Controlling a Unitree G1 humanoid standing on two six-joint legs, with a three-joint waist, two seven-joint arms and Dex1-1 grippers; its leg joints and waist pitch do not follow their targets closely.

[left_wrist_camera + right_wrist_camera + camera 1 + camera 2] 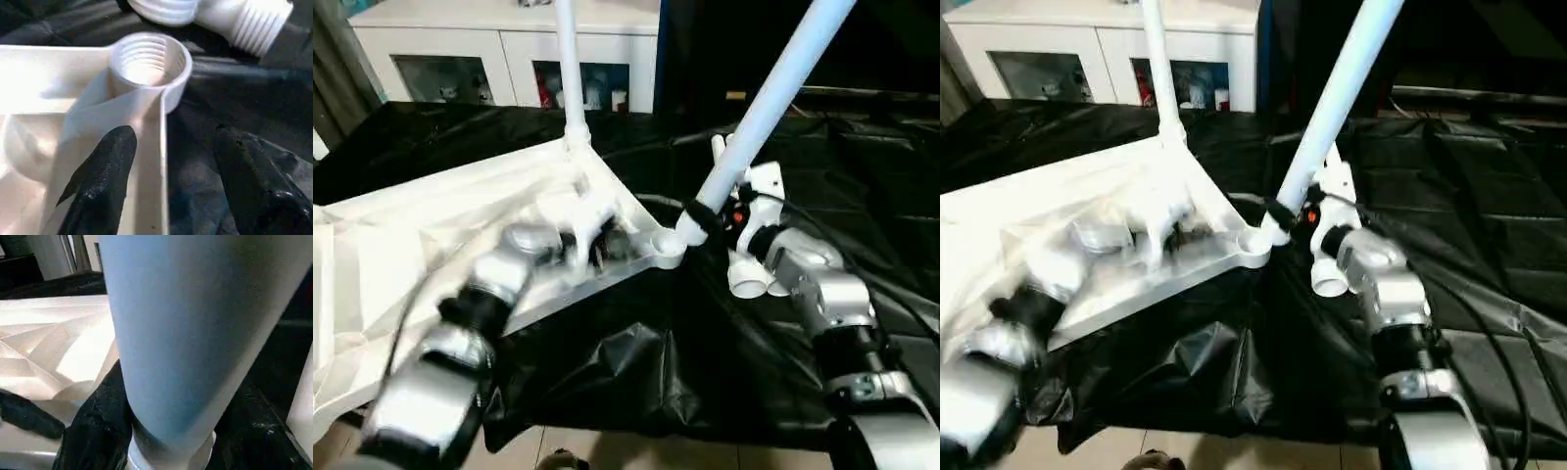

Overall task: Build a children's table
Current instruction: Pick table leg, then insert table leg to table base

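The white table top (431, 245) lies upside down on the left, ribs up. One white leg (569, 78) stands upright in its far corner. My right gripper (702, 217) is shut on a second leg (773, 88), which leans steeply with its lower end at the near-right corner socket (668, 245). In the left wrist view that threaded socket (149, 58) looks empty. My left gripper (171, 186) is open, one finger (102, 181) over the ribbed inside, the other outside the rim. Two more legs (749, 279) lie beside my right gripper.
A black cloth (636, 372) covers the work surface, wrinkled and hanging over the front edge above bare floor (607, 450). A white glass-door cabinet (509, 49) stands behind the table top. My silver forearms reach in from both lower corners.
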